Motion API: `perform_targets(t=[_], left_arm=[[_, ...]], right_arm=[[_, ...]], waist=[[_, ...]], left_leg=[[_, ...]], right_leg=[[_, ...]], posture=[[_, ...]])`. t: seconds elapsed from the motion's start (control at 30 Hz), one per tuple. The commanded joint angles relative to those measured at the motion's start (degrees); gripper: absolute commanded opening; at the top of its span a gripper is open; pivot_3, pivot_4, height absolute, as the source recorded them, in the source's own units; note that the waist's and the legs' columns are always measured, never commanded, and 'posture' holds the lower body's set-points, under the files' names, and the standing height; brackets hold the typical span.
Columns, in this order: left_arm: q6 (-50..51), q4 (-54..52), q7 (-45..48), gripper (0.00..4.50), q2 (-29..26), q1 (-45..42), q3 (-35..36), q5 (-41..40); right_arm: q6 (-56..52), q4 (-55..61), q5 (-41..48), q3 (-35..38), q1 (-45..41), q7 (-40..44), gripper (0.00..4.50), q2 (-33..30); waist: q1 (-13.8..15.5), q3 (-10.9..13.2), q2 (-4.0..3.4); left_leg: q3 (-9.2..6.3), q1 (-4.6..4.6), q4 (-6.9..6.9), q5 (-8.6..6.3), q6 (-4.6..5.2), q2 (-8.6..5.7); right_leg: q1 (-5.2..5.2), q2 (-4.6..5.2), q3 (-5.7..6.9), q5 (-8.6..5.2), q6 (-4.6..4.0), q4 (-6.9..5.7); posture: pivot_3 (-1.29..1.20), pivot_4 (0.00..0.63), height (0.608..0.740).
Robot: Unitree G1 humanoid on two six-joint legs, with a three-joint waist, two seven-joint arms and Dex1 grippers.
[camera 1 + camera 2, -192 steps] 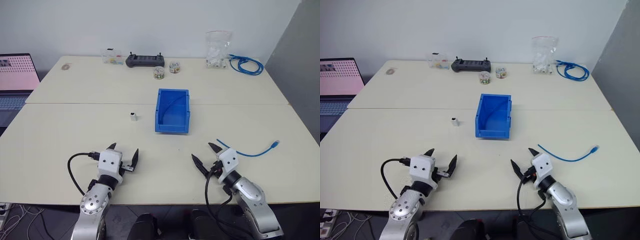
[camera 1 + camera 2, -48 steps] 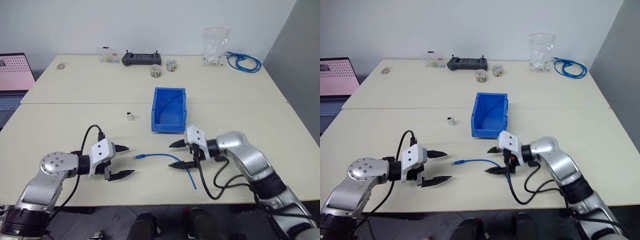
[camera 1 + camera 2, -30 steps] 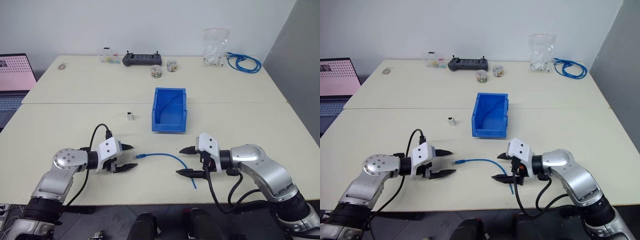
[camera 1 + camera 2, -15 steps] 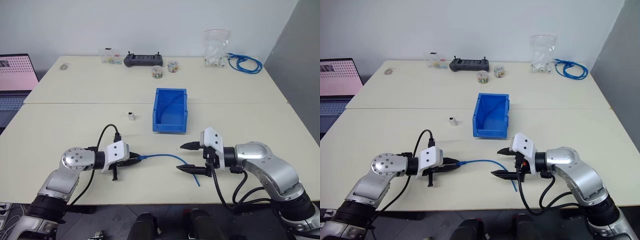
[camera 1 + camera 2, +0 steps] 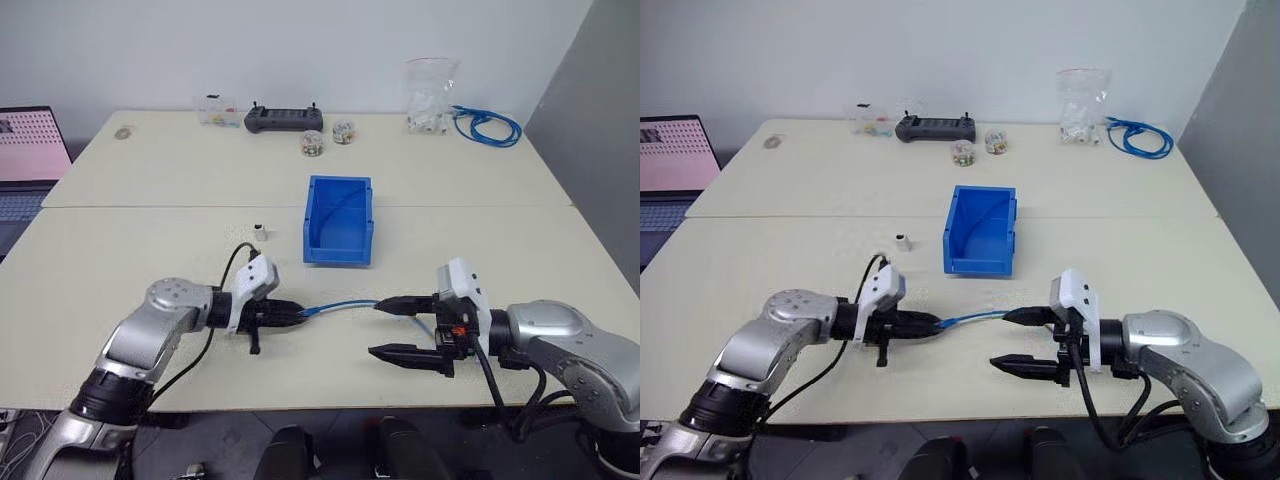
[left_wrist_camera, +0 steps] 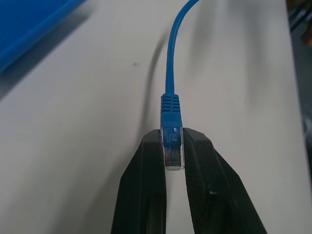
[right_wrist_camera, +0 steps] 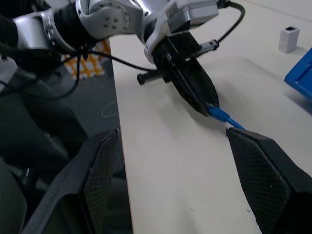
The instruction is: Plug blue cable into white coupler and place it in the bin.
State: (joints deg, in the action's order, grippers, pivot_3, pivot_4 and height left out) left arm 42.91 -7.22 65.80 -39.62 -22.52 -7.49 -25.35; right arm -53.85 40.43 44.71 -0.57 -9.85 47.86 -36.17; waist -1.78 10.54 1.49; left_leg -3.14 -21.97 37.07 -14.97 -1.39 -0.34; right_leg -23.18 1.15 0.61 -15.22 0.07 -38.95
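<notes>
Two pale tables [image 5: 150, 250] pushed together fill the scene, with a white wall behind them. We go near to far.

Nearest, the right gripper [image 5: 398, 328] has drawn back toward the table's near edge since a second ago; its fingers are spread wide, holding nothing, and point left toward the other arm.

The left gripper [image 5: 297, 313], open a second ago beside the plug, now has its fingers pressed on the clear plug of the cable [image 5: 345, 304]. The wrist view shows the plug [image 6: 171, 146] pinched between the two black fingers [image 6: 141, 185]. This arm has swung right. It reaches slanting down across the table, pointing at the right gripper.

The cable, flat on the table before, now runs raised from the left fingers rightward to the right gripper's upper finger. We cannot tell where its far end lies.

Beyond, the coupler [image 5: 260, 231] stands alone on the table, unmoved. The bin [image 5: 340, 195] is just right of it, also unmoved.
</notes>
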Motion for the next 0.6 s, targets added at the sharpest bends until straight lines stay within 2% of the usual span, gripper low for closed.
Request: perform_targets(t=[0.03,0.2,0.33,0.6], left_arm=[[10.0,-3.1,-1.9,0.22,2.1,-3.2,4.3,-8.6],[18.2,-3.8,-2.7,0.22,3.3,-6.3,7.0,-16.4],[23.2,-4.7,-4.0,0.22,4.6,-7.3,9.9,-22.9],[30.5,-7.0,-9.2,0.22,7.1,-5.4,15.3,-34.1]], right_arm=[[-2.0,3.6,4.1,0.7,1.0,-4.6,3.72,1.2],[-4.6,2.1,7.7,1.3,2.0,-11.1,3.72,4.0],[-3.9,-0.6,11.5,2.3,1.0,-15.6,3.72,8.7],[-3.9,-6.0,20.6,4.6,-2.8,-23.3,3.72,16.2]], waist=[[-0.1,0.0,0.00],[0.0,0.0,0.00],[0.0,0.0,0.00],[0.0,0.0,0.00]], left_leg=[[0.00,0.00,0.00,0.00,0.00,0.00],[0.00,0.00,0.00,0.00,-0.01,0.00],[0.03,0.01,0.00,0.01,-0.01,-0.01],[0.02,0.02,0.00,0.01,-0.02,0.00]], right_leg=[[-0.01,-0.01,0.00,0.00,0.00,0.00],[-0.01,-0.01,-0.02,0.00,0.00,0.00],[-0.01,-0.01,-0.05,0.00,0.00,0.01],[-0.02,0.00,-0.08,0.00,-0.01,0.00]], posture=[[0.00,0.150,0.740],[0.00,0.150,0.740],[0.00,0.150,0.740],[0.00,0.150,0.740]])
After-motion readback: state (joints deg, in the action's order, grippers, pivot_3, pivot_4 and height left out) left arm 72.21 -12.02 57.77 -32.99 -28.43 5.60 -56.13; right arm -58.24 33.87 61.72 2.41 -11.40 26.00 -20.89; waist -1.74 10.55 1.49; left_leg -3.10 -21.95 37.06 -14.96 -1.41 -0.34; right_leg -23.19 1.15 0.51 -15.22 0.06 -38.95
